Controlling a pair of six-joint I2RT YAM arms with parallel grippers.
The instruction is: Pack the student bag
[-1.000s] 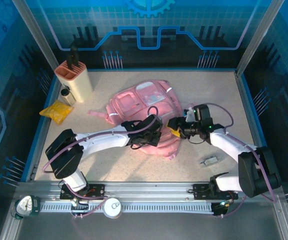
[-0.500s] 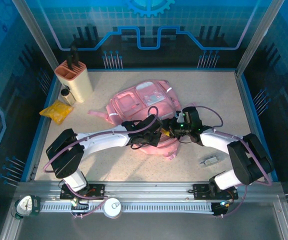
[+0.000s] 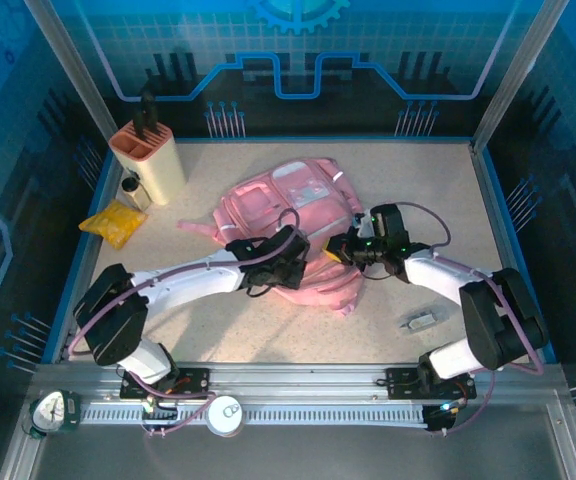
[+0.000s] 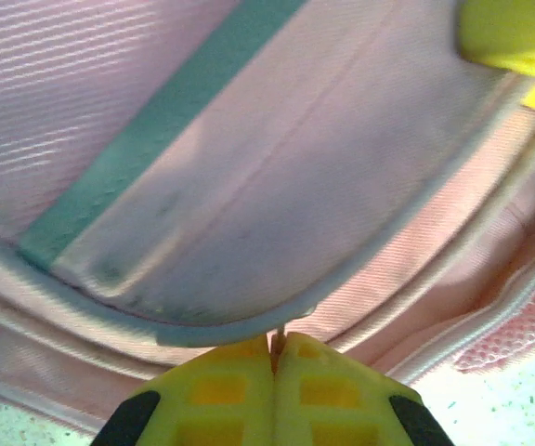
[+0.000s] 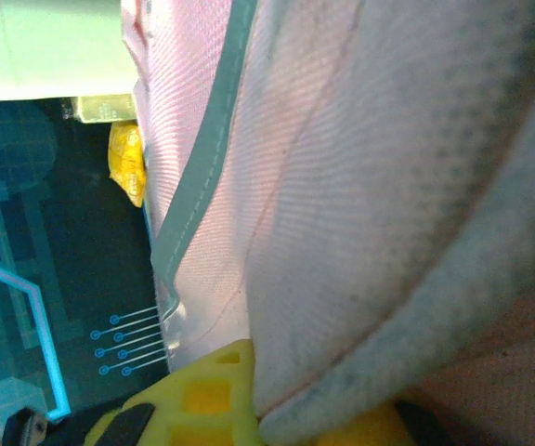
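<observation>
The student bag point(image 3: 283, 205) lies mid-worktop point(image 3: 428, 185), with a holder point(image 3: 153, 160) and a packet point(image 3: 113, 222) to its left and a small object point(image 3: 420, 321) to the near right.

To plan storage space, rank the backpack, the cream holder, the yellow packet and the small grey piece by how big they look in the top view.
Largest to smallest:
1. backpack
2. cream holder, though it stands tall and nearer the camera, which may flatter it
3. yellow packet
4. small grey piece
</observation>
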